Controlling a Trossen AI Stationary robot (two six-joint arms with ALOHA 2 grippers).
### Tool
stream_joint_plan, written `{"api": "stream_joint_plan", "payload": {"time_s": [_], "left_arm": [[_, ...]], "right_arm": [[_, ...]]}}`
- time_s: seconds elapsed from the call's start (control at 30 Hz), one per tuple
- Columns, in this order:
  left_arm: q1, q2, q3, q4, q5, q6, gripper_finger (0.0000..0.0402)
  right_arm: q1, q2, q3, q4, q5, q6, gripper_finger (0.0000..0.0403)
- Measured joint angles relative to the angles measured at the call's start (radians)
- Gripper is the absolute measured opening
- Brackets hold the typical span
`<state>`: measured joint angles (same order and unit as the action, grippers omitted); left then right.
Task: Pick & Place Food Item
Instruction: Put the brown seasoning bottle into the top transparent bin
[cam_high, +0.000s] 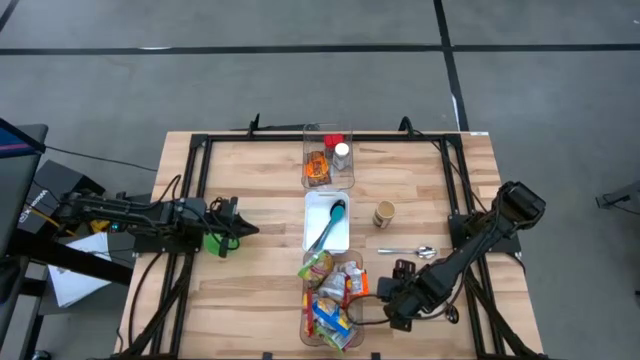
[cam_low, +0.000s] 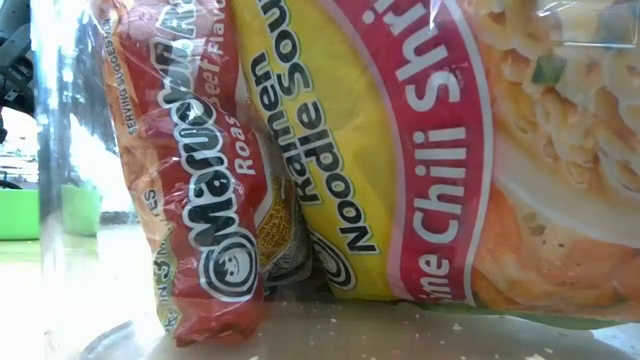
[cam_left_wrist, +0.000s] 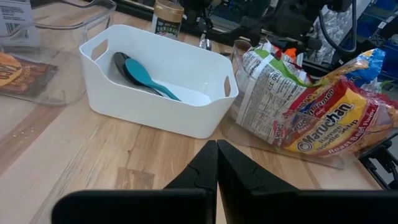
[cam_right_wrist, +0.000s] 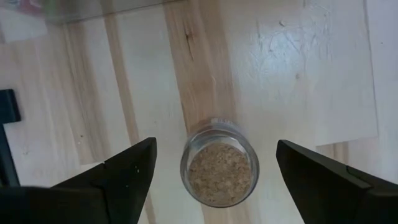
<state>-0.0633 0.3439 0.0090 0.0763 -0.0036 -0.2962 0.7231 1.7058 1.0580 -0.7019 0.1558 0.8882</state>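
the food packs (cam_high: 330, 300) lie in a heap in a clear bin (cam_high: 308, 322) at the near end of the table. one ramen pack (cam_left_wrist: 333, 127) is red and yellow and lies on its side on top of the heap. a white and green pack (cam_left_wrist: 264, 93) leans next to it, close to the white tub (cam_left_wrist: 155, 78). up close, a red ramen pack (cam_low: 190, 170) stands against a yellow and red chili shrimp noodle pack (cam_low: 420, 140). a small glass jar (cam_right_wrist: 219, 163) with tan grains in it stands upright on the bare wood. another clear bin (cam_high: 328, 158) at the far end holds an orange pack (cam_high: 317, 168) and a little bottle (cam_high: 341, 155).
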Motion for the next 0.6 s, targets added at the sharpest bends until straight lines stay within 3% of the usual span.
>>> {"api": "stream_joint_plan", "payload": {"time_s": [0.27,0.6], "left_arm": [[0.0,0.0,0.0,0.0,0.0,0.0,0.0],[0.0,0.0,0.0,0.0,0.0,0.0,0.0]], "right_arm": [[0.0,0.0,0.0,-0.001,-0.009,0.001,0.03],[0.0,0.0,0.0,-0.001,-0.047,0.002,0.0189]]}}
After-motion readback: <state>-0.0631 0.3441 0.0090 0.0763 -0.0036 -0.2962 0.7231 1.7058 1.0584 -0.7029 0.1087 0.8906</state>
